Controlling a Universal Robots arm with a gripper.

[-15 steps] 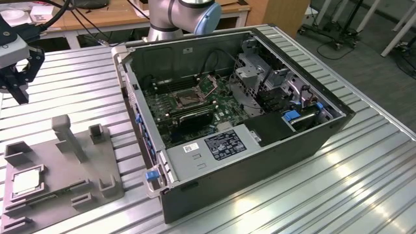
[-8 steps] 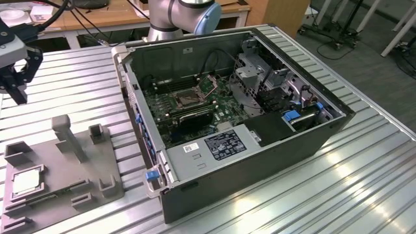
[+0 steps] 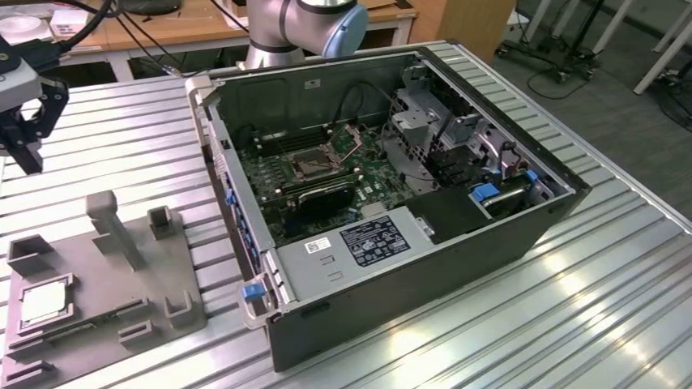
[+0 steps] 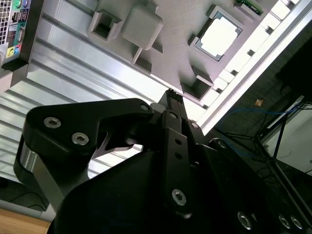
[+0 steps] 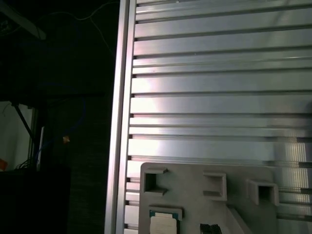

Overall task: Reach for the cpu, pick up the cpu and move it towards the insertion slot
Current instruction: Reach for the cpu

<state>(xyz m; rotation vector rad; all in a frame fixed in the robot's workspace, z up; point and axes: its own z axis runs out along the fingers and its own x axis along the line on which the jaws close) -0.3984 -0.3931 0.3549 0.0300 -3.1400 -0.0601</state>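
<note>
The cpu [image 3: 44, 301] is a small pale square chip lying flat in a recess of the grey plastic tray [image 3: 119, 284], at the exterior view's lower left. In both wrist views it shows in that recess: cpu [image 4: 219, 36], cpu [image 5: 163, 225]. My black gripper [image 3: 22, 158] hangs above the slatted table at the exterior view's far left, well behind the tray and apart from the chip, holding nothing; its black body and tip [image 4: 173, 96] fill the near part of the second wrist view. The insertion slot [image 3: 306, 166] sits on the green board inside the open computer case [image 3: 433, 267].
The aluminium table [image 3: 130, 138] has long grooves, and its edge [image 5: 122, 122] drops to a dark floor with cables. Upright posts [image 3: 108, 227] rise from the tray. The case walls stand high around the board. A wooden desk [image 3: 162, 28] lies behind the arm base.
</note>
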